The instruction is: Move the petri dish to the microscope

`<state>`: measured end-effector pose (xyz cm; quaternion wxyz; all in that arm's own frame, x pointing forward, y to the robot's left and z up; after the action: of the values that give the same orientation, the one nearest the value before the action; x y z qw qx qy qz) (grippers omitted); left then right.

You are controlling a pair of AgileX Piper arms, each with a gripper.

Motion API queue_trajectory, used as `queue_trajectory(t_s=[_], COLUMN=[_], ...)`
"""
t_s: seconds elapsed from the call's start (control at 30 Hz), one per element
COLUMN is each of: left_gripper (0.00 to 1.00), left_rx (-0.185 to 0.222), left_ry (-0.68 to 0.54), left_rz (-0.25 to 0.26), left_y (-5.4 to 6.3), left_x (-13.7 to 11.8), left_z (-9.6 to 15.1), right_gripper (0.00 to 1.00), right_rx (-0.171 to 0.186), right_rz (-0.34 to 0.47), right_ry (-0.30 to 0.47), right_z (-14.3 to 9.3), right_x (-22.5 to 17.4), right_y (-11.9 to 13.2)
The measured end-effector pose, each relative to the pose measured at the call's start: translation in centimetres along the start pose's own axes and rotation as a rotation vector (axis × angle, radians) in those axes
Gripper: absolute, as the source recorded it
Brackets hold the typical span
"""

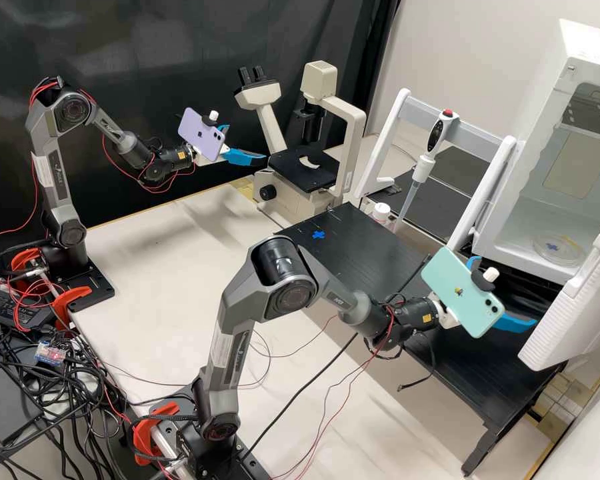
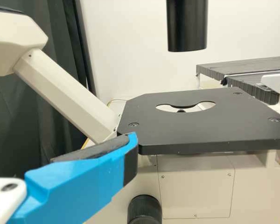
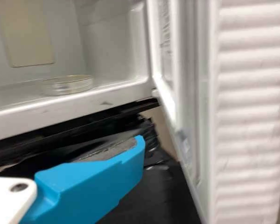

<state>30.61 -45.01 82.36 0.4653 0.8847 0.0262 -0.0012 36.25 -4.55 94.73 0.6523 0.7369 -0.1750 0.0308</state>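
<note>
The petri dish (image 1: 558,250) sits inside the white cabinet (image 1: 583,57), on its floor close to the front edge, and from over here it looks thin, clear and nearly weightless. I'd expect stiff walls that could crack under a hard squeeze, and smooth sides that might slip. If it has a loose lid, grabbing only the top could leave the bottom behind, so I'd take it low around the side wall, across its width, and keep it level.

The right gripper (image 1: 507,291) is moving just outside the cabinet, lower than its floor and near the swung-open door (image 1: 577,300), its blue fingers spread with nothing between them. That arm bends high at the elbow, then slopes down toward the cabinet. The left gripper (image 1: 247,142) is well apart from the cabinet, fingers parted and bare, pointing at the microscope (image 1: 303,170).
</note>
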Motion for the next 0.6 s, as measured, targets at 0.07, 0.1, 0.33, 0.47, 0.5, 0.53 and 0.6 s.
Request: queue_trajectory(t_s=[0.07,0.1,0.33,0.47,0.5,0.53,0.6], left_gripper=[1.00,1.00,1.00,1.00,1.00,1.00,1.00], left_rx=[0.000,0.000,0.000,0.000,0.000,0.000,0.000], left_ry=[0.000,0.000,0.000,0.000,0.000,0.000,0.000], left_rz=[0.000,0.000,0.000,0.000,0.000,0.000,0.000], left_y=[0.0,0.0,0.0,0.0,0.0,0.0,0.0], left_x=[0.0,0.0,0.0,0.0,0.0,0.0,0.0], left_z=[0.0,0.0,0.0,0.0,0.0,0.0,0.0], right_gripper=[1.00,1.00,1.00,1.00,1.00,1.00,1.00], right_rx=[0.001,0.005,-0.057,-0.068,-0.066,-0.059,-0.048], right_rz=[0.018,0.028,0.043,0.048,0.051,0.056,0.064], right_ry=[-0.013,-0.026,-0.028,-0.018,-0.013,-0.007,0.005], right_z=[-0.2,-0.4,-2.4,-3.5,-3.8,-4.1,-4.7], right_x=[1.1,1.7,6.0,7.6,8.0,8.4,9.0], right_y=[0.3,0.4,0.3,0.6,0.8,0.8,1.1])
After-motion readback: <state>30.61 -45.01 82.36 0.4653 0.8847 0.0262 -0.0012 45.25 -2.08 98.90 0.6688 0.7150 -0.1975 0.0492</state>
